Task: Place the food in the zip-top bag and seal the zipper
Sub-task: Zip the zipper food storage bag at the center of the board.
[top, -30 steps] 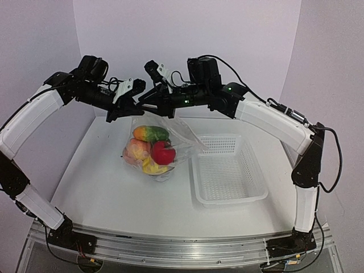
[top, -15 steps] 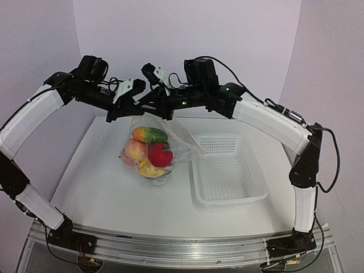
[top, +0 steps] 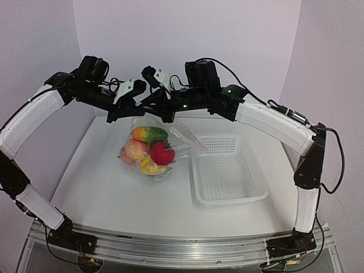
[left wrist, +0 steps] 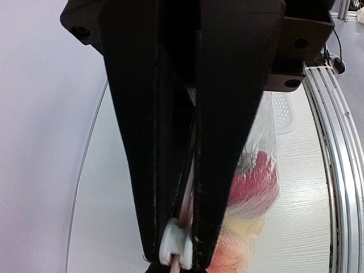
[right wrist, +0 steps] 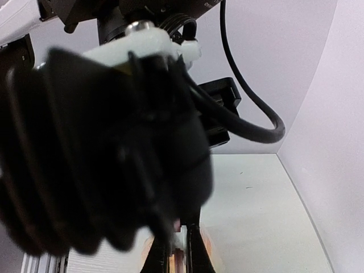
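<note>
1. The bag (top: pixel 181 138) hangs over the far middle of the desk (top: pixel 96 187), just left of the basket (top: pixel 197 179); its top edge is gathered up under the two sets of fingers; its bulging bottom sits low, and whether it touches the desk cannot be told.
2. The food (top: pixel 149 152) is inside the bag, bunched in the lower part; a mango (top: pixel 150 134) lies on top, a peach (top: pixel 135 150) at the left, a pomegranate (top: pixel 162 153) at the right and a yellow pepper (top: pixel 149 167) beneath; the other pieces are hidden.
3. The left fingers (top: pixel 129 109) reach in from the left; they are pressed together and clamped on the bag's upper edge.
4. In the left wrist view the left fingers (left wrist: pixel 176 250) hold a thin pinkish strip of plastic that runs up between them; the bag (left wrist: pixel 263 128) hangs beyond them, with red and peach-coloured food (left wrist: pixel 256 183) showing through.
5. The right fingers (top: pixel 145 104) reach in from the right; their tips are just beside the left fingers, above the bag.
6. In the right wrist view a blurred black mass fills most of the frame; at the bottom edge the right fingers (right wrist: pixel 179 256) stand nearly together, pinching a pale sliver of the bag.
7. The zipper is too thin to make out; whether it is sealed cannot be told.
8. The basket is white mesh and stands upright on the desk.
</note>
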